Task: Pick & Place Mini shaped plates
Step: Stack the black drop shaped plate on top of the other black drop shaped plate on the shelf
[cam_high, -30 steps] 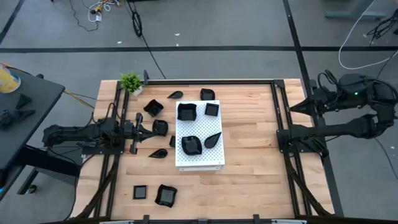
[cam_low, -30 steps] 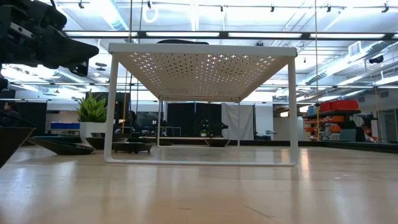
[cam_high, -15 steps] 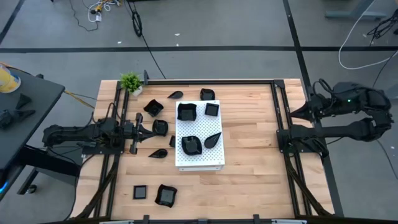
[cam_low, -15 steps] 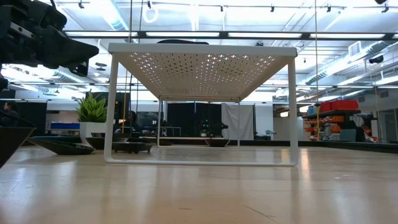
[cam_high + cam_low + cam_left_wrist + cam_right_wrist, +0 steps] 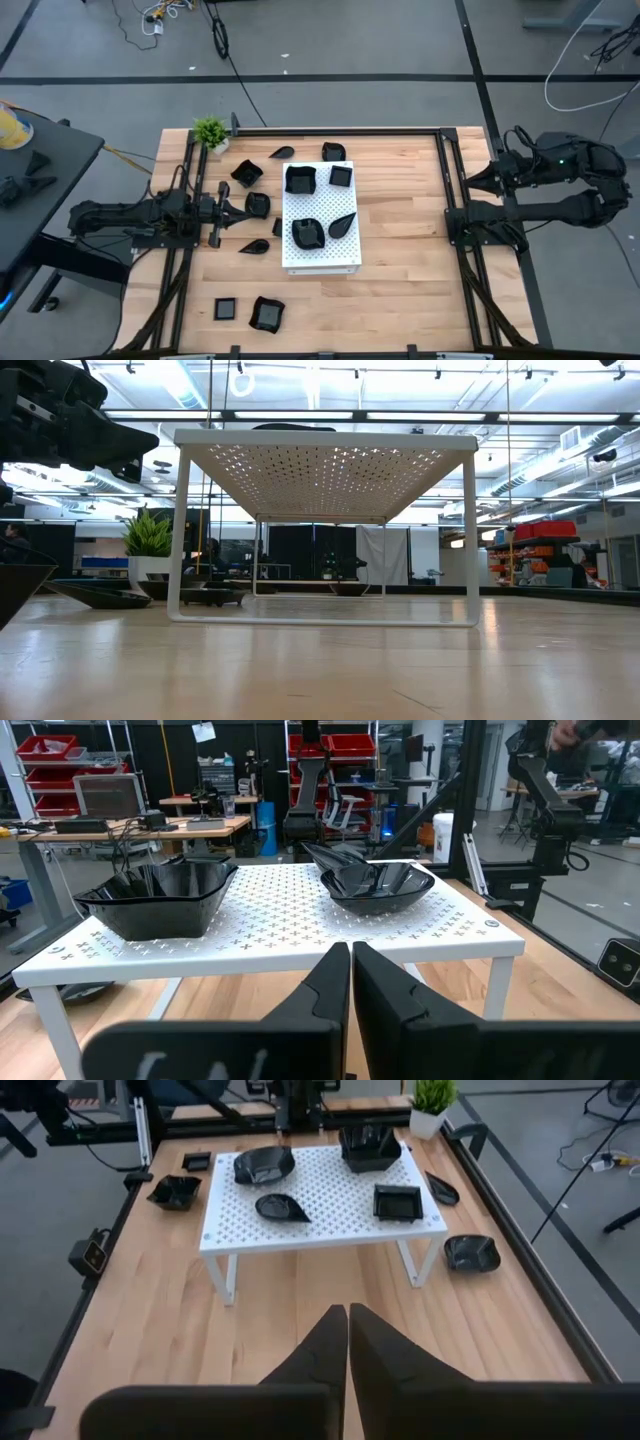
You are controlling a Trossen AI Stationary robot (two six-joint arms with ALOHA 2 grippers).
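Four mini shaped plates (image 5: 300,180) on white board (image 5: 345,255), wooden table (image 5: 410,230).

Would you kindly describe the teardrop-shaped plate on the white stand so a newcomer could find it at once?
Start from the white perforated stand in the middle of the wooden table; four black mini plates sit on top of it. The teardrop-shaped plate lies in the stand's half farther from the potted plant, on the right arm's side. It alone tapers to a point; its neighbours are squarish or wavy-edged.

glossy black plates (image 5: 283,1207), matt white board (image 5: 330,1230) — smooth wooden table (image 5: 400,230)
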